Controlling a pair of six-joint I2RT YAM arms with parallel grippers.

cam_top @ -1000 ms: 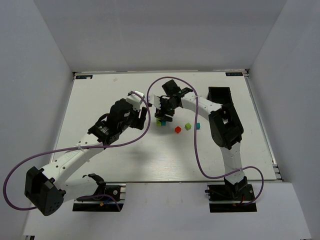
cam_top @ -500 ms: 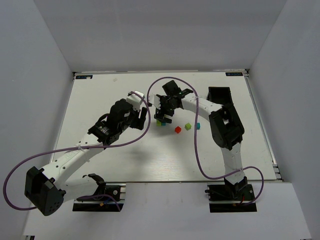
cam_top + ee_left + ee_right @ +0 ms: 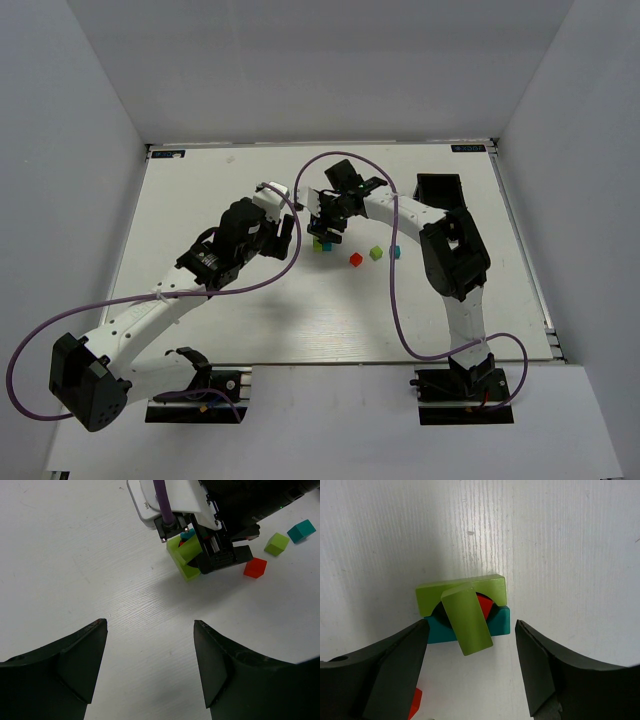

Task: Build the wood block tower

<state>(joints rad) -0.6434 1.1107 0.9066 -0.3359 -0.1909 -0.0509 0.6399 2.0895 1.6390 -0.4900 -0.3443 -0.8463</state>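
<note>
Seen straight down from the right wrist, the block tower (image 3: 465, 611) has its top lime piece lying crooked over red and teal, a detail the overhead view hides under the right hand (image 3: 330, 230) (fingers spread, clear of the blocks). The left hand (image 3: 150, 625), also spread, hovers over the white table (image 3: 75, 555) beside the tower. A red cube (image 3: 255, 567), lime cube (image 3: 276, 544) and teal cube (image 3: 301, 530) lie loose beyond.

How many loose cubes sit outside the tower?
3: a red cube, a lime cube and a teal cube, in a row right of the tower. More may hide under the right gripper.
</note>
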